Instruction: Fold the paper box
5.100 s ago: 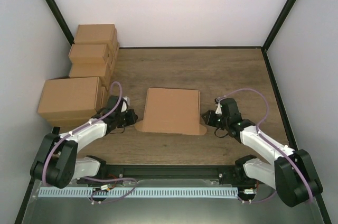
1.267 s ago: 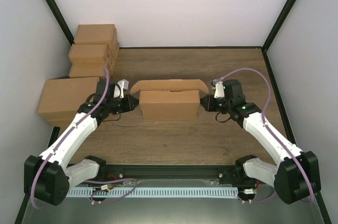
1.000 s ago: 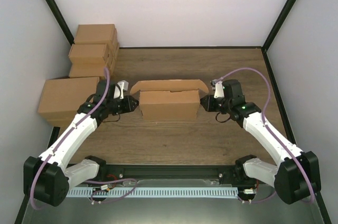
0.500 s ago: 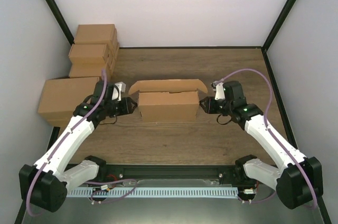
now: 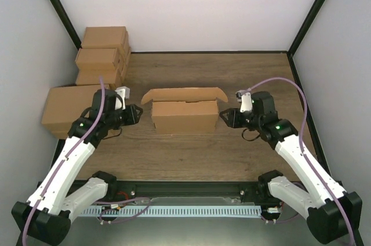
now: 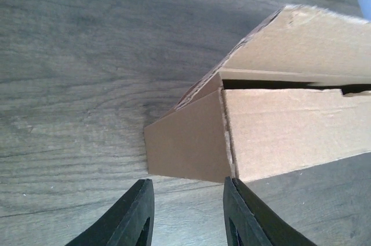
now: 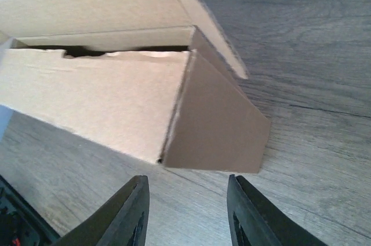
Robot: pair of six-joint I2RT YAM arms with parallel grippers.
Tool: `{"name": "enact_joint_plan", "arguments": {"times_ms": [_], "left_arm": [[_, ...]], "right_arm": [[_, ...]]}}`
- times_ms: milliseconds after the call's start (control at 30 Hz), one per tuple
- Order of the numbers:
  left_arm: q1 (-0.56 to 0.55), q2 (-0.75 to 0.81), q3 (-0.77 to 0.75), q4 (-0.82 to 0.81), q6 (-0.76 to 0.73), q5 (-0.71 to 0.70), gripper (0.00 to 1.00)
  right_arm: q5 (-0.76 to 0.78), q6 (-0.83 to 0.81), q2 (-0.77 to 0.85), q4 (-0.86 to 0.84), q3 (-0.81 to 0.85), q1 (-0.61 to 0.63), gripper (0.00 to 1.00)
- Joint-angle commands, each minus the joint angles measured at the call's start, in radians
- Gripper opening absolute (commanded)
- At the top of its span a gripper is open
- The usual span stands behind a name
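The paper box [image 5: 185,109] is plain brown cardboard, partly folded, standing mid-table with its front panel upright and its back flap standing open behind the top. Its left end shows in the left wrist view [image 6: 255,130], its right end in the right wrist view [image 7: 145,107], each with a side flap angled outward. My left gripper [image 5: 137,114] is open and empty, a little left of the box's left end, also seen in the left wrist view [image 6: 188,214]. My right gripper [image 5: 224,118] is open and empty just right of the box's right end, also seen in the right wrist view [image 7: 186,211].
Three smaller brown cartons [image 5: 101,54] are stacked at the back left, and a larger brown carton [image 5: 72,109] sits in front of them, close behind my left arm. Dark frame posts and white walls bound the wooden table [image 5: 232,78].
The left gripper has drawn back outward from the box's left end and both arms have lifted. The box has stayed put in its partly folded shape since it was stood up from flat.
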State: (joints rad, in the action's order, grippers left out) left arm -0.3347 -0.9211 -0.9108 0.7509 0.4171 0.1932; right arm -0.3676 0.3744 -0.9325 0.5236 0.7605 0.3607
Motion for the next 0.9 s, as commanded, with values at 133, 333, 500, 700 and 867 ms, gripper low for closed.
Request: {"name": "enact_joint_plan", "arguments": {"times_ms": [133,333,500,700,867], "left_arm": [[-0.004,0.065,-0.084,-0.04,-0.068,0.05,0.43],[-0.005,0.002,-0.115,-0.066,-0.158,0.069,0.59],[-0.005,-0.043,-0.128,-0.1,-0.257,0.055,0.69],[-0.004,-0.102,-0.112,-0.139,-0.278,-0.008,0.72],[-0.005,-0.156,-0.128,-0.144,-0.283,-0.019,0.67]], "right_arm": [[-0.206,-0.055,0.073,0.026,0.13,0.008,0.39],[-0.249,-0.018,0.032,-0.099,0.149,0.093,0.3],[-0.094,-0.013,-0.106,-0.192,0.19,0.284,0.16],[0.105,-0.052,-0.264,-0.277,0.254,0.381,0.01],[0.16,-0.102,-0.38,-0.291,0.306,0.407,0.01]]}}
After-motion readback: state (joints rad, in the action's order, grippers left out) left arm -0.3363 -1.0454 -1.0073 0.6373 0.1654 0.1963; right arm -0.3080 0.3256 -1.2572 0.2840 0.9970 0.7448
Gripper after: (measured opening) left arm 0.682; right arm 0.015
